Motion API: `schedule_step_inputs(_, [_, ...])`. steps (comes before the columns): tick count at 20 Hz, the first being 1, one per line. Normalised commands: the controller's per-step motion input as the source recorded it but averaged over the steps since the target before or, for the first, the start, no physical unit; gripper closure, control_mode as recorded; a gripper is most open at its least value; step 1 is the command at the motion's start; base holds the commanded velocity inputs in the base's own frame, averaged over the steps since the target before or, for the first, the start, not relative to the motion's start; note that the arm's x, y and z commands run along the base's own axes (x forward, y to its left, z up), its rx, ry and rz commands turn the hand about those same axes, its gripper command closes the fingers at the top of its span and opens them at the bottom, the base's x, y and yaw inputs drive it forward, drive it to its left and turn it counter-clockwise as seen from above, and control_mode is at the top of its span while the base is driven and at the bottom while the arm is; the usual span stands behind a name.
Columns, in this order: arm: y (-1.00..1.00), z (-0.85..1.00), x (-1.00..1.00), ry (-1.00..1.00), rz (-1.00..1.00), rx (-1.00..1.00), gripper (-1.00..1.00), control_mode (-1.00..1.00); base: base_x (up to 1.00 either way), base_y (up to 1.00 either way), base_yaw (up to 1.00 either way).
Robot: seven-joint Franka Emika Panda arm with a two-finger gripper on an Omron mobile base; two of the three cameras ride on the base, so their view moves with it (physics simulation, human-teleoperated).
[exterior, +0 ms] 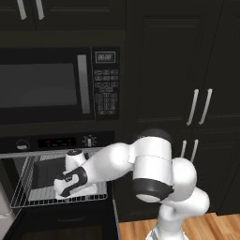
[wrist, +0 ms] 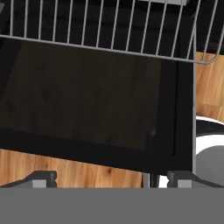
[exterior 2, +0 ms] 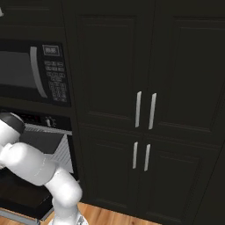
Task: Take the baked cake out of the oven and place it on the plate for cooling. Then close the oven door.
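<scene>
Oven (exterior: 56, 143) is standing open, its oven door (wrist: 87, 105) lying dropped flat below the hand camera, wood floor (wrist: 65, 170) showing past its edge. Wire rack (exterior: 28, 194) is sticking out over the door, a dark tray (exterior: 47, 171) sitting on it. Hand (wrist: 111, 179) is hovering over the door glass, fingers (wrist: 43, 178) spread wide, gripping nothing. Cake: cannot make it out.
</scene>
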Motion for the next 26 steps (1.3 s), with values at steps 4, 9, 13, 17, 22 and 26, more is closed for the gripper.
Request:
schedule_step_inputs(4, [0.05, -0.22, -0.07, 0.0, -0.01, 0.0, -1.0, -1.0, 0.0, 0.0, 0.0])
schedule_step_inputs(9, [0.04, -0.3, 0.0, -0.03, 0.0, 0.0, -1.0, -1.0, 0.0, 0.0, 0.0])
schedule_step_inputs(13, [0.13, -0.37, -0.06, -0.2, 0.0, 0.0, -1.0, -1.0, 0.0, 0.0, 0.0])
schedule_step_inputs(17, [0.12, -0.26, 0.0, -0.15, 0.0, 0.0, -1.0, -1.0, 0.0, 0.0, 0.0])
schedule_step_inputs(22, [0.07, -0.19, 0.05, -0.07, 0.0, 0.0, -1.0, -1.0, 0.0, 0.0, 0.0])
schedule_step_inputs(26, [0.07, -0.22, 0.14, 0.0, 0.0, 0.03, -1.0, -1.0, 0.0, 0.0, 0.0])
